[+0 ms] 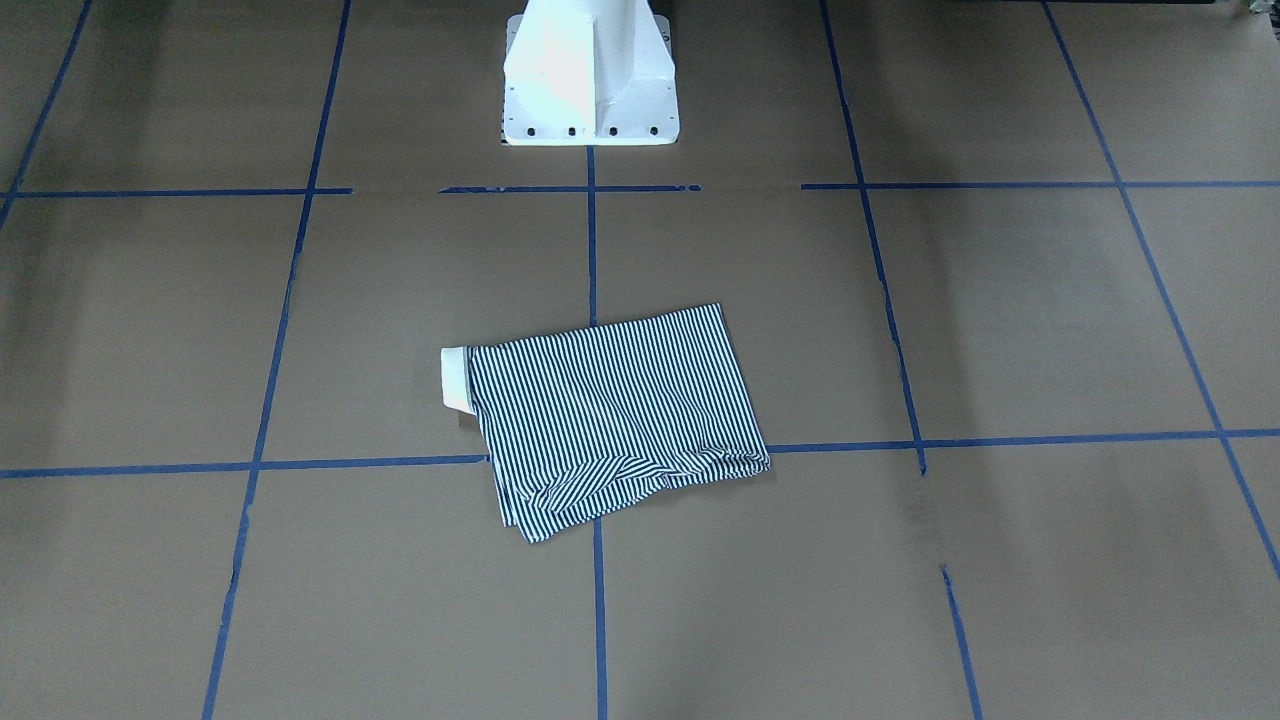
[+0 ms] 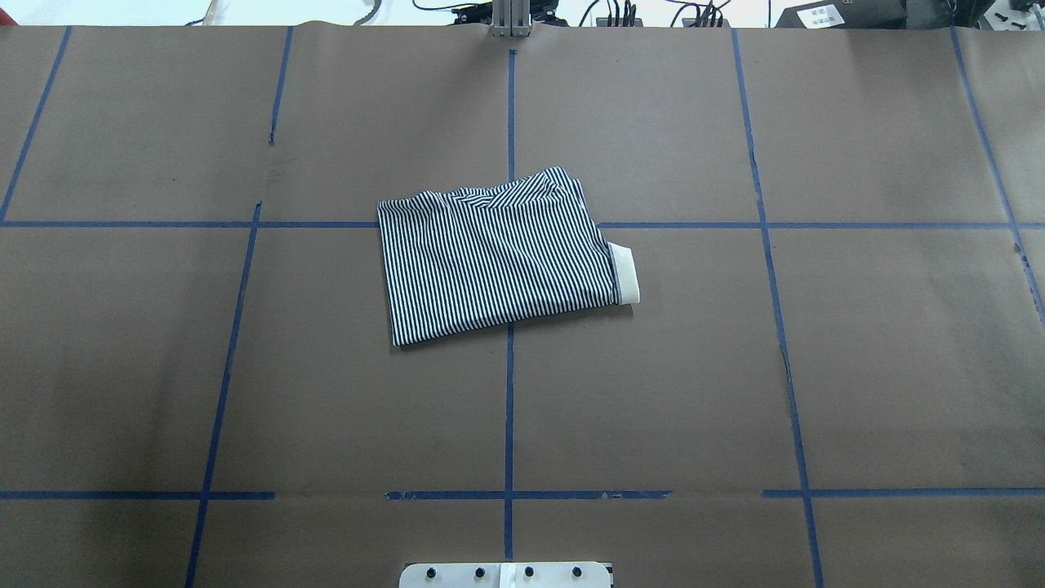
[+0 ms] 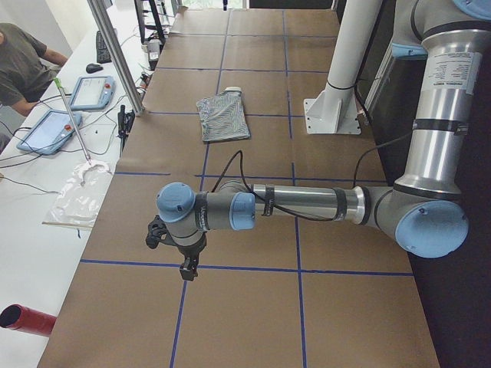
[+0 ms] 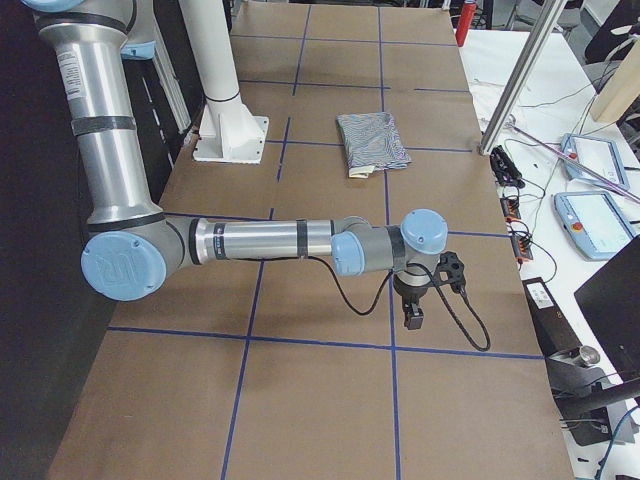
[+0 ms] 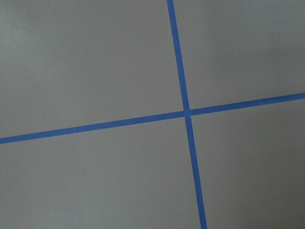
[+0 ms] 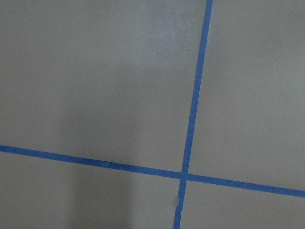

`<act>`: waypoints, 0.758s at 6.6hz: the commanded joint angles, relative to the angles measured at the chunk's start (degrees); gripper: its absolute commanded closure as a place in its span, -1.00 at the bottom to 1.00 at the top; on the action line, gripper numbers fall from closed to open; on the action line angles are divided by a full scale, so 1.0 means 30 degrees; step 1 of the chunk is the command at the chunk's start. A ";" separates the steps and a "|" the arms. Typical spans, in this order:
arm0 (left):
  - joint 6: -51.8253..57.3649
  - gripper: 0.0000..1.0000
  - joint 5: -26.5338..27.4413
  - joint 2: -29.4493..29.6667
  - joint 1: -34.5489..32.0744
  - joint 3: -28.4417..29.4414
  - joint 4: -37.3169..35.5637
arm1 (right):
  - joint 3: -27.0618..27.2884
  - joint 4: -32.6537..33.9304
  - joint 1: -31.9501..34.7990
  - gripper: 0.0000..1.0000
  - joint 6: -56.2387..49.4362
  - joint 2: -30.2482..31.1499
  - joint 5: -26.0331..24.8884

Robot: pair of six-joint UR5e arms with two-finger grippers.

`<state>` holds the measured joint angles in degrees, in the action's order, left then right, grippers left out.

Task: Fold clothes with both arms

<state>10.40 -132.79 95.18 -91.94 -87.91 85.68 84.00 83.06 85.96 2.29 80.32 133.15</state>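
The striped polo shirt lies folded into a compact rectangle at the table's middle, its white collar sticking out on one side. It also shows in the front-facing view, the exterior left view and the exterior right view. My left gripper hangs over bare table far from the shirt, seen only in the exterior left view. My right gripper hangs likewise far from the shirt, seen in the exterior right view and at the top edge of the exterior left view. I cannot tell whether either is open or shut. Both wrist views show only brown table and blue tape.
The white pedestal base stands at the robot side of the table. Blue tape lines grid the brown surface. A side bench holds tablets, cables and a metal post; an operator sits there.
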 commanded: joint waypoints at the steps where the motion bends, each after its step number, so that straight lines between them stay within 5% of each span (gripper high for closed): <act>1: -0.0009 -1.00 0.1135 -0.0115 0.0002 -0.1220 -0.0927 | 0.0037 0.0000 -0.0003 -1.00 0.0000 0.0062 0.0029; 5: -0.0039 -1.00 0.0992 -0.0144 0.0090 -0.1225 -0.0962 | 0.0125 0.0000 -0.0003 -1.00 0.0000 0.0151 0.0088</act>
<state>10.29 -129.54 94.80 -91.76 -91.57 82.84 84.42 83.06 85.96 2.28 80.76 133.29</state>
